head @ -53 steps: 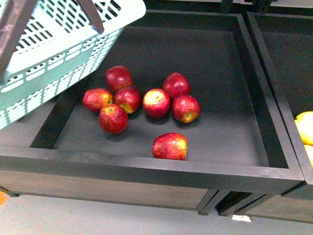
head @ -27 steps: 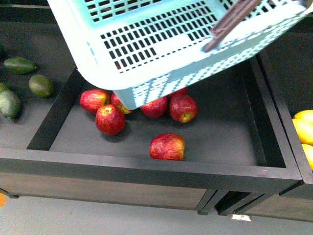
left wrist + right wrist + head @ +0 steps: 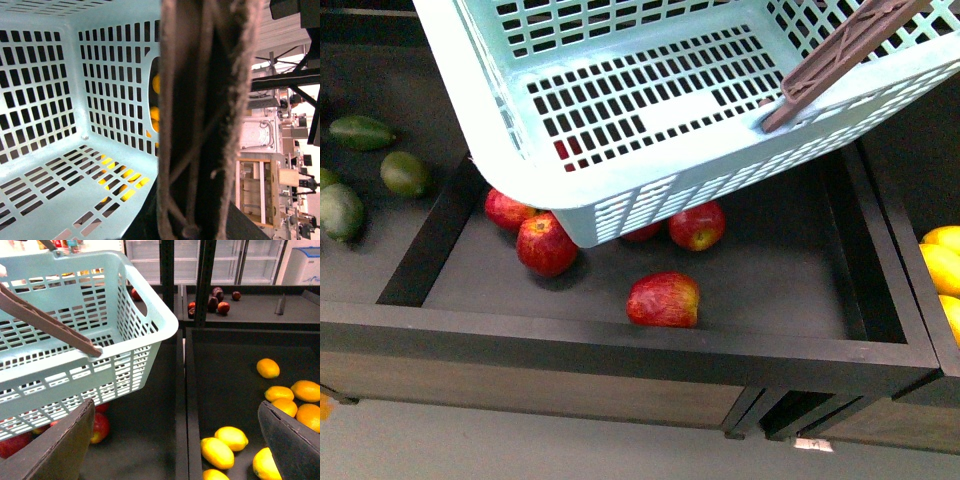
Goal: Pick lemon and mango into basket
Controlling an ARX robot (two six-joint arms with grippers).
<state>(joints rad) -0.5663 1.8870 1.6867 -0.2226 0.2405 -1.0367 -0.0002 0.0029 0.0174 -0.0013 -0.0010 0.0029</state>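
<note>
Dark wooden display bins (image 3: 620, 345) with raised rims, set side by side on a plain grey floor (image 3: 470, 445). Beyond, black shelf posts (image 3: 205, 280) and brightly lit glass-fronted coolers (image 3: 150, 260) along the far wall.

Even, soft light in the front view; faint shadows beneath the round red apples (image 3: 663, 300); in the left wrist view, the close brown handle (image 3: 200, 120) of the light turquoise plastic basket (image 3: 50, 75) blurs; the background glares white.

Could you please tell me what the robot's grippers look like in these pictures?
Only the right gripper shows, in its wrist view: two broad, matte, dark grey fingers with rounded, paler edges. No cables or markings are visible. The basket and its brown handle fill the left wrist view; the front view shows no arm.
</note>
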